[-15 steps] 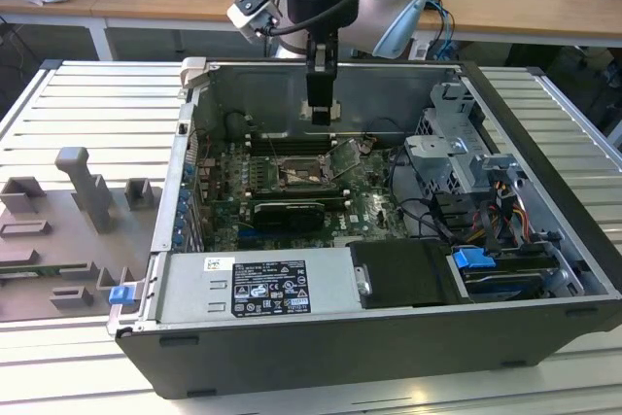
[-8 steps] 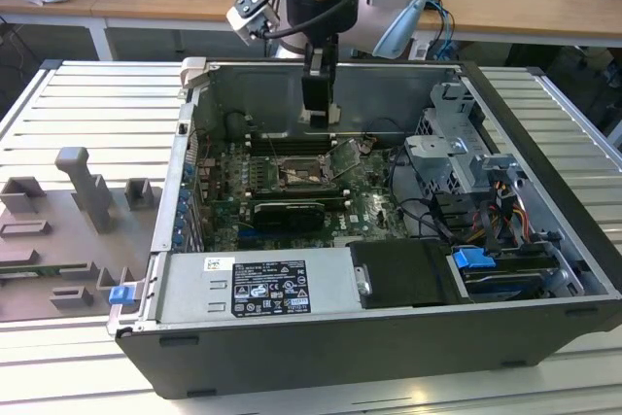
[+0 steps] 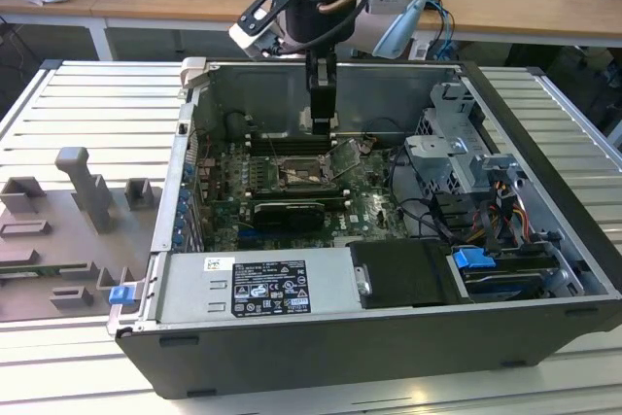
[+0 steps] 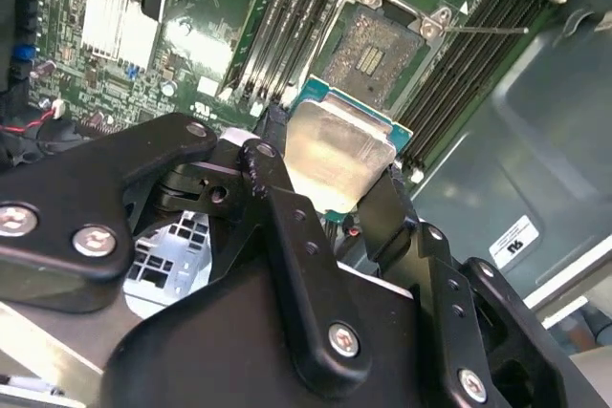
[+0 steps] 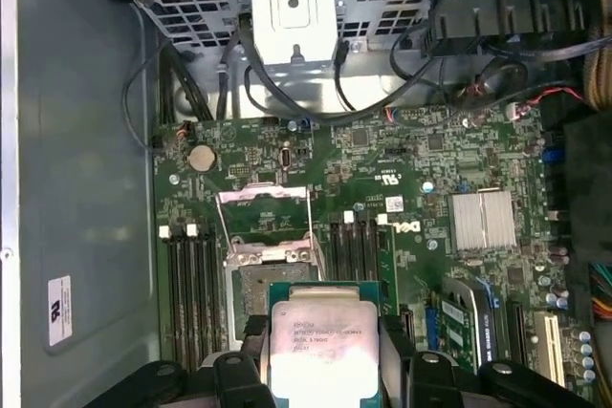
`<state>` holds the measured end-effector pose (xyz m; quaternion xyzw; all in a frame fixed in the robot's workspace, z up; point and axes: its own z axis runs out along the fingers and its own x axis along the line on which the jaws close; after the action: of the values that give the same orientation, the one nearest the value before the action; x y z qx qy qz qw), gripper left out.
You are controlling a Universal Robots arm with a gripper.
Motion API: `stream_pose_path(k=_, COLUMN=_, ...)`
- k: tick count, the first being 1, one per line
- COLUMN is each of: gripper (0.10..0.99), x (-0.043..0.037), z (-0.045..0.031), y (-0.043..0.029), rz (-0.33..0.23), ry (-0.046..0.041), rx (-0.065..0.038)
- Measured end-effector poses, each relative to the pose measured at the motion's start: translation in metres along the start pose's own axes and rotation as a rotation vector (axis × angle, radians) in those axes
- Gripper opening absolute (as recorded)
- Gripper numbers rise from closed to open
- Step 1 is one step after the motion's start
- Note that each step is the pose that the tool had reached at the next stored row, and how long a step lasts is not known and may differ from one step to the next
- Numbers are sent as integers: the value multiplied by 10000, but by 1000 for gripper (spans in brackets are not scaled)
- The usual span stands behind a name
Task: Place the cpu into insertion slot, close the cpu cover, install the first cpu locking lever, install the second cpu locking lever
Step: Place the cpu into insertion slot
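Cpu (image 5: 323, 349), one only, is clamped between the two black jaws, hanging over the green board (image 5: 430, 169) close to the single insertion slot (image 5: 265, 282). The one cpu cover (image 5: 265, 220) stands flipped open, leaving the socket bare.

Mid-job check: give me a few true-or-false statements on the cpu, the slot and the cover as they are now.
1. The hand grips the cpu. True.
2. The cpu sits in the insertion slot. False: the slot is empty, and the cpu is held clear of it.
3. The cpu cover is shut over the slot. False: it is swung open.
4. A finned silver heatsink sits on the board. True.
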<state>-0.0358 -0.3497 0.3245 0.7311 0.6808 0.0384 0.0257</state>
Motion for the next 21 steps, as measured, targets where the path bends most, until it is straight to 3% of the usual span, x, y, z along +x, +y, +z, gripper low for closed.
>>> stream_pose_path(k=6, gripper=541, x=-2, z=76, y=-13, rz=2, ry=-5, rx=8)
stream_pose_path(k=10, gripper=541, x=-2, z=83, y=-13, rz=1, ry=-16, rx=4)
stream_pose_path(k=12, gripper=541, x=-3, z=102, y=-28, rz=-7, ry=-7, rx=-73)
stream_pose_path(k=21, gripper=541, x=-4, z=143, y=-39, rz=-21, ry=-8, rx=-73)
